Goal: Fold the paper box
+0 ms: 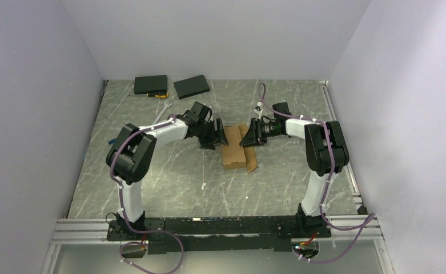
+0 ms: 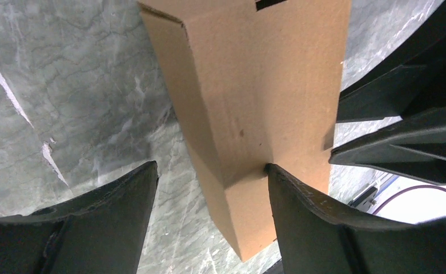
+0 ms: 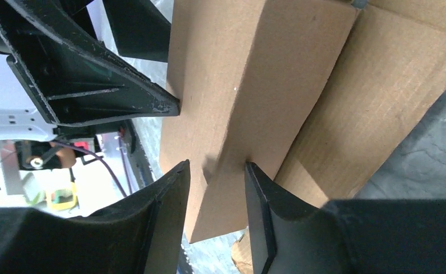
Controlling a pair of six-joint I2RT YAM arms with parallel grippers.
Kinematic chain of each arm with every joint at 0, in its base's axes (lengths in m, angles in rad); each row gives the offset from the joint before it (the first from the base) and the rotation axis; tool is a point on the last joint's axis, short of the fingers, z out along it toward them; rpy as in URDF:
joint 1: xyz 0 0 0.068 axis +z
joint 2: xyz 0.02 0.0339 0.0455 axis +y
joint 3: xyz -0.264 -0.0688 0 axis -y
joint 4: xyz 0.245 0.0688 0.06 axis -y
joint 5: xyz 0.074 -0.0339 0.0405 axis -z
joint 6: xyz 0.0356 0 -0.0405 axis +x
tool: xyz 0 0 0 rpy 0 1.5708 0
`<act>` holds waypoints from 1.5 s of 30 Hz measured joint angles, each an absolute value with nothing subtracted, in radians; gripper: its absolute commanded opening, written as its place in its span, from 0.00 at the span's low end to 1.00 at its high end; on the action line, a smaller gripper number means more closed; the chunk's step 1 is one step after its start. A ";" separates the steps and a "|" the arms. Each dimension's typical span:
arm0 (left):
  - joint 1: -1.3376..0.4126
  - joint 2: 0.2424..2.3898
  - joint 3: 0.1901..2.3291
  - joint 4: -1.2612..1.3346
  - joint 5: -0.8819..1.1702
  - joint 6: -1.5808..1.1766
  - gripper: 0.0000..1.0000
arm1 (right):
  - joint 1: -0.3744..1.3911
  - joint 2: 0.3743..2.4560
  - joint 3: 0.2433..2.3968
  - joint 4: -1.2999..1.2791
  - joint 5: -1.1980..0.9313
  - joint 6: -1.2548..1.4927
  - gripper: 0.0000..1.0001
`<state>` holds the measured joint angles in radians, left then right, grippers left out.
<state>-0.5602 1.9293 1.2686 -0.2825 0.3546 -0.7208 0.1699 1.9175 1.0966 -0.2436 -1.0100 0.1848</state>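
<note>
Brown corrugated cardboard, partly folded, makes up the paper box [image 1: 236, 153], which lies in the middle of the grey marbled table [image 1: 169, 177]. Its long axis runs away from the arm bases, and a loose flap [image 3: 380, 85] lies flat along its right side.

The left gripper [image 2: 209, 166] comes at the box's far end from the left. Its fingers are spread wide: one tip touches the top panel and the other hangs clear over the table beside the box wall.

The right gripper [image 3: 216, 164] meets the same end from the right, its fingers half drawn in around a raised fold. Whether they actually pinch the fold I cannot tell. Both arms look equally near, so I judge the next crease runs across the box between them.

Two black slabs [image 1: 150, 85] lie well beyond the box, to its far left.
</note>
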 measured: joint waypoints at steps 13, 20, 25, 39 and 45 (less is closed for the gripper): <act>-0.564 1.946 1.296 -0.283 0.352 -0.714 0.78 | 0.145 1.948 1.093 -0.273 -1.004 0.156 0.63; -0.564 1.946 1.325 -0.334 0.311 -0.664 0.82 | 0.098 1.687 1.093 -0.379 -0.968 -0.084 0.76; -0.564 1.943 1.328 -0.345 0.290 -0.624 0.86 | 0.098 1.394 0.989 -0.397 -0.984 -0.450 0.99; -0.553 1.482 0.992 -0.180 0.178 -0.580 0.99 | 0.118 1.250 0.757 -0.691 -0.999 -1.436 0.98; -0.493 1.413 0.782 0.007 0.253 -0.689 0.99 | 0.138 1.250 0.745 -0.706 -0.938 -1.542 0.94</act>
